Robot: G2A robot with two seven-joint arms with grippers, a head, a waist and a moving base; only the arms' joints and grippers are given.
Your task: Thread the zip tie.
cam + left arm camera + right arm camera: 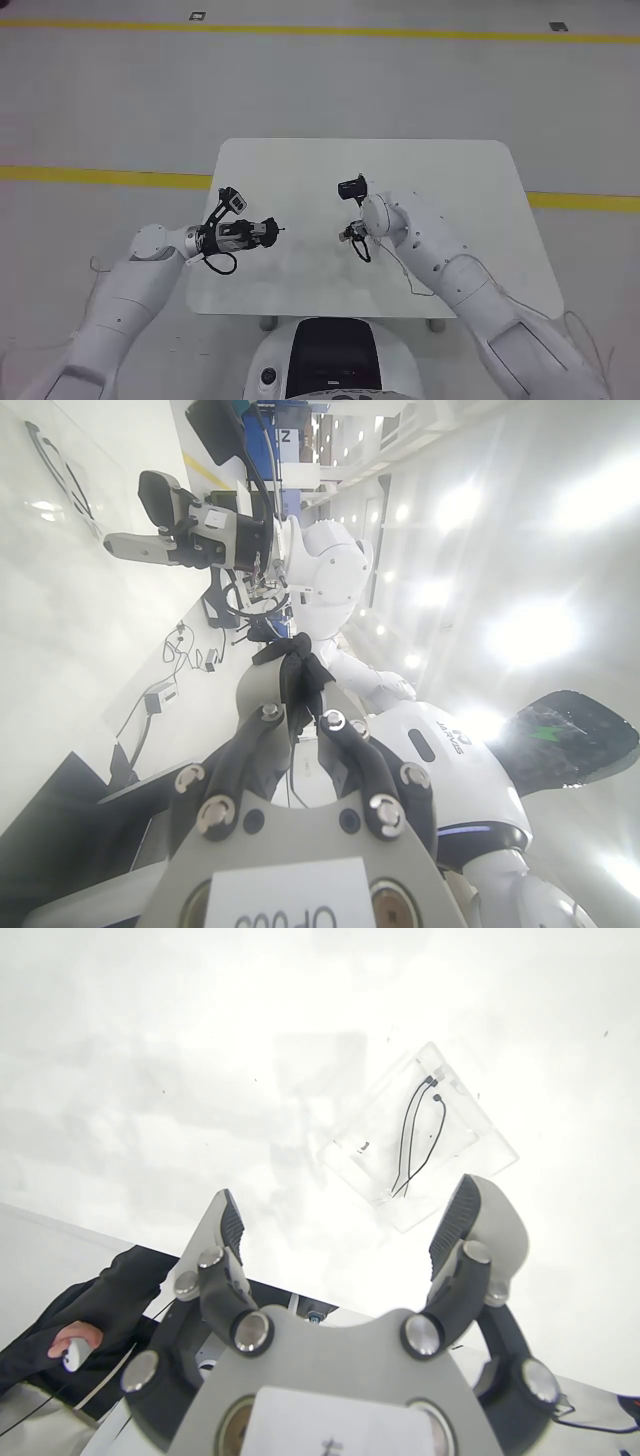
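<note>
Zip tie (300, 647) sat clamped tight in the left gripper (295, 677), with just a short black end poking out past the fingertips. That end ran along the gripper's own line, toward the right gripper (350, 1208) across the table (450, 170). Its exact shape could not be made out. The right gripper hung well apart with fingers spread wide, empty, above a clear tray (480, 1128) where spare black ties (429, 1080) lay side by side.
</note>
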